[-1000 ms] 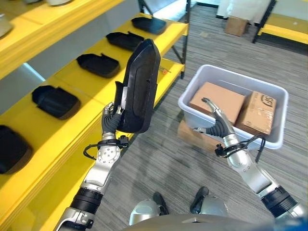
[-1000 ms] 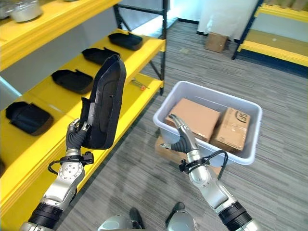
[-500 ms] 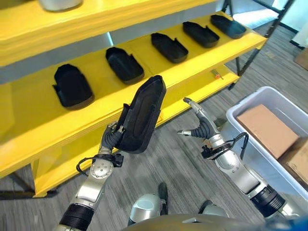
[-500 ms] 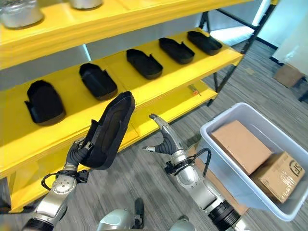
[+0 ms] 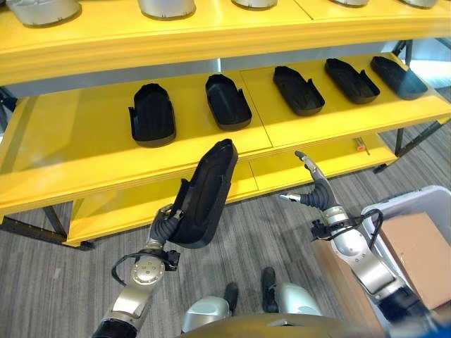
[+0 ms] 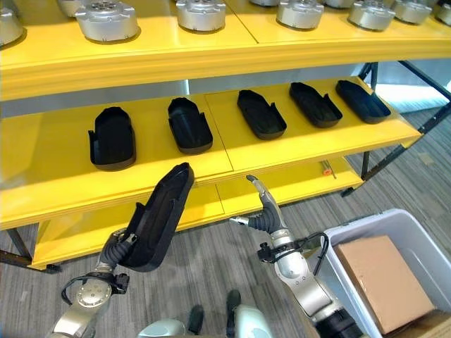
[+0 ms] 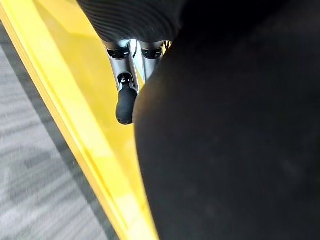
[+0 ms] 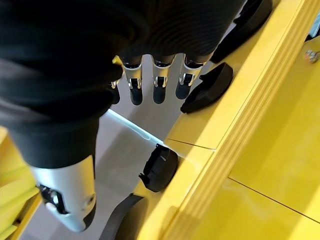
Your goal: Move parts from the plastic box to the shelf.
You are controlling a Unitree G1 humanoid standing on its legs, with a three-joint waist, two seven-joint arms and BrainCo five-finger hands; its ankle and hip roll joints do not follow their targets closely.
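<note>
My left hand is shut on a long black moulded part and holds it upright in front of the yellow shelf. The left wrist view shows that part close up against the shelf's yellow edge, with one finger beside it. Several alike black parts lie in a row on the middle shelf board. My right hand hangs open to the right of the held part, fingers straight and holding nothing. The grey plastic box stands on a brown cardboard box at the lower right.
A brown cardboard box lies in the plastic box. Round metal parts line the top shelf board. A small orange-handled tool lies on the lower board at the right. The left stretch of the middle board is bare.
The camera has swung from the plastic box round to face the shelf. My left hand still holds the black part upright. My right hand has come away from the box and stays open.
</note>
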